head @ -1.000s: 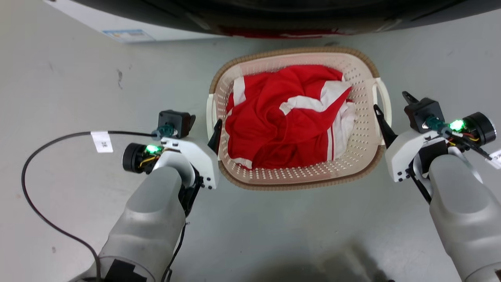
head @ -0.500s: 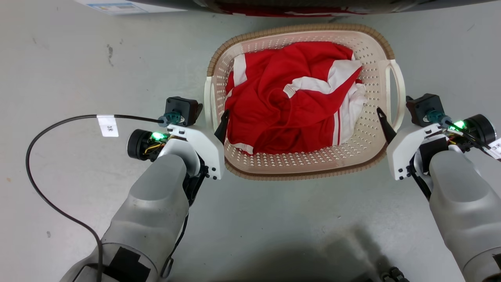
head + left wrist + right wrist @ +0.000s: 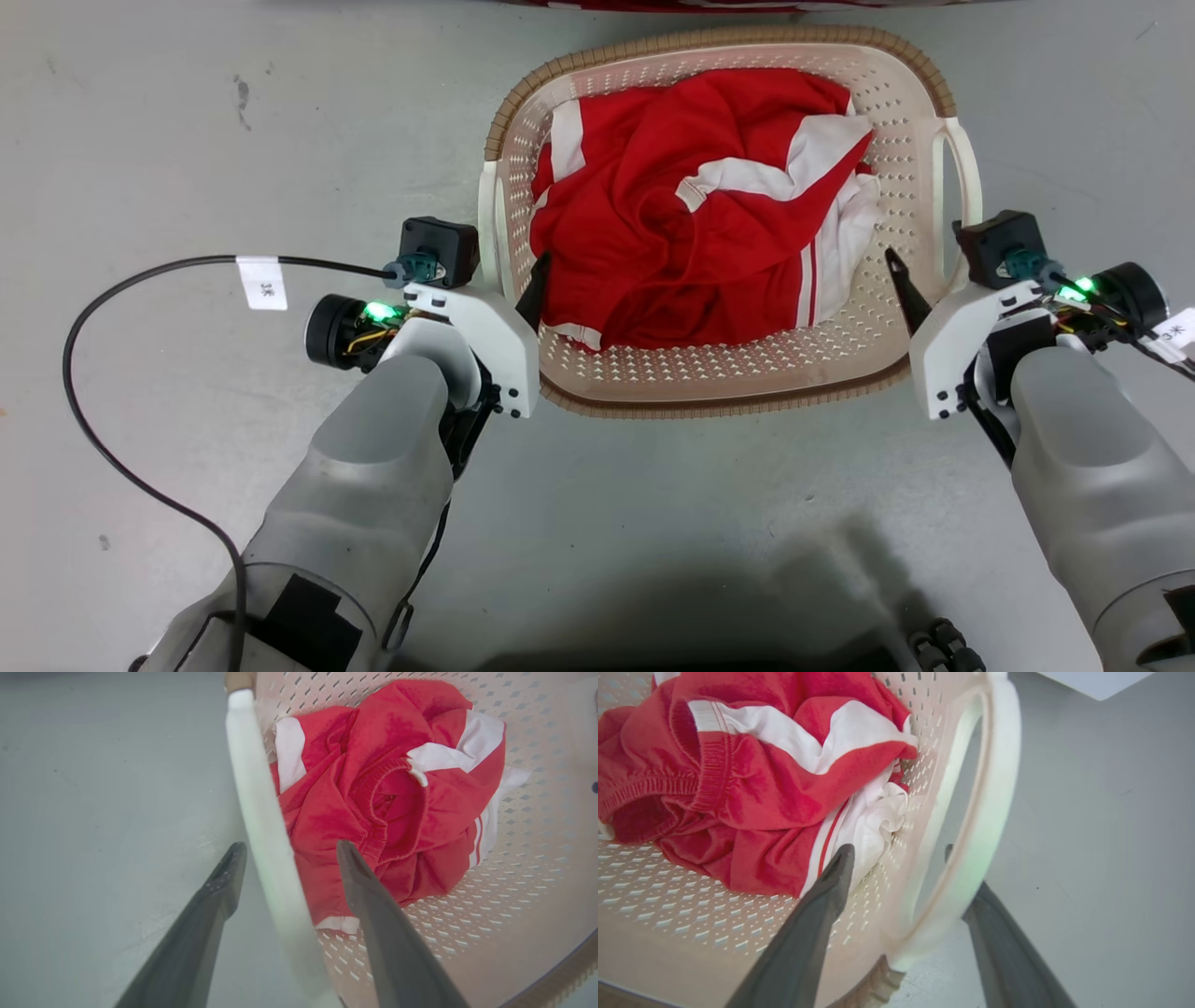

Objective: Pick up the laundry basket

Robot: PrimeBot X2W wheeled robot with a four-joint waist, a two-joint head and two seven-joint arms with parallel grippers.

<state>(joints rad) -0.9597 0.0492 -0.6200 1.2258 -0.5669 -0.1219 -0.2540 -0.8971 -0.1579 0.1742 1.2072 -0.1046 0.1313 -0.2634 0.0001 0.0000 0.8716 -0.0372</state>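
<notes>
As the laundry basket (image 3: 709, 403) sits on grey floor (image 3: 187, 140), left gripper (image 3: 290, 845) and right gripper (image 3: 897, 848) gape around handles (image 3: 971, 177).

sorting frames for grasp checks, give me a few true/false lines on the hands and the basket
1. The left hand straddles the left handle of the basket. True.
2. The right hand is shut tight on the right handle. False: it is open, with one finger inside the basket and the other outside the handle.
3. The basket holds blue towels. False: it holds red and white clothes.
4. The basket's rim is brown. True.
</notes>
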